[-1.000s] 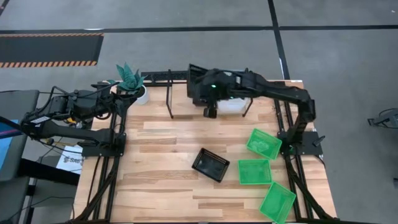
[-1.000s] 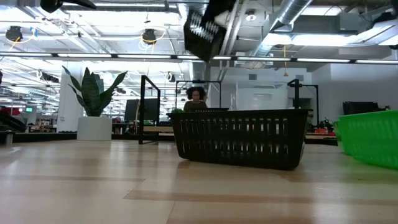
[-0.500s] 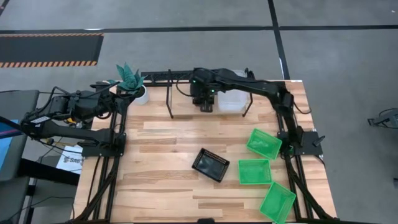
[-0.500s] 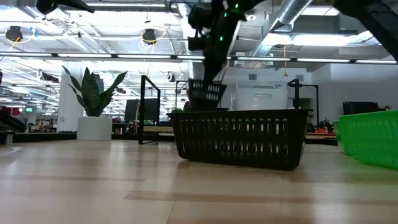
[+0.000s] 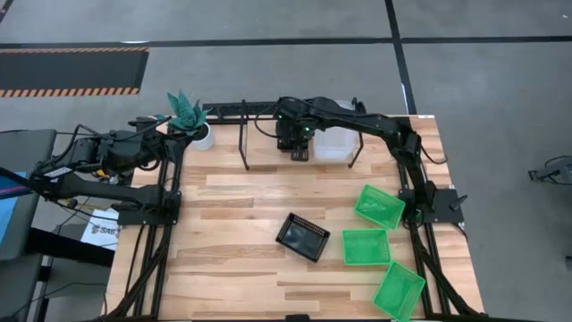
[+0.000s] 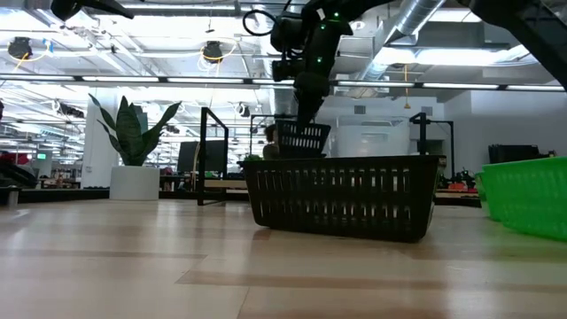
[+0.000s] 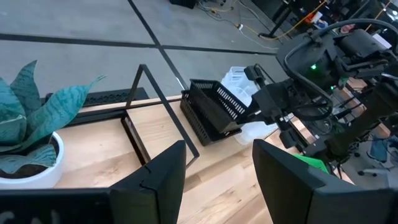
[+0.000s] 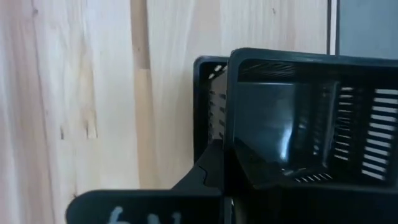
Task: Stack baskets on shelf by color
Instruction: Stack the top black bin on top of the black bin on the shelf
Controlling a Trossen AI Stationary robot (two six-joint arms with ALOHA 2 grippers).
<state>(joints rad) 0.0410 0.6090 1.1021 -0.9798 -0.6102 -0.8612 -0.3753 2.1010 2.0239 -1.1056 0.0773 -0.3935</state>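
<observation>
Right tool (image 5: 301, 146) clenches the rim of a tilted black basket (image 7: 225, 102) above a second black basket (image 7: 202, 122) on the shelf (image 7: 155, 130), beside the clear baskets (image 5: 331, 145). Left tool (image 7: 214, 177) waits released near the plant pot (image 5: 202, 137).

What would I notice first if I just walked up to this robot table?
Probably the right gripper at the shelf along the table's far edge, its jaws shut on a tilted black basket just above another black one. Next, the three bright green baskets near the table's right edge, with a lone black basket beside them. The left gripper waits by the potted plant.
</observation>
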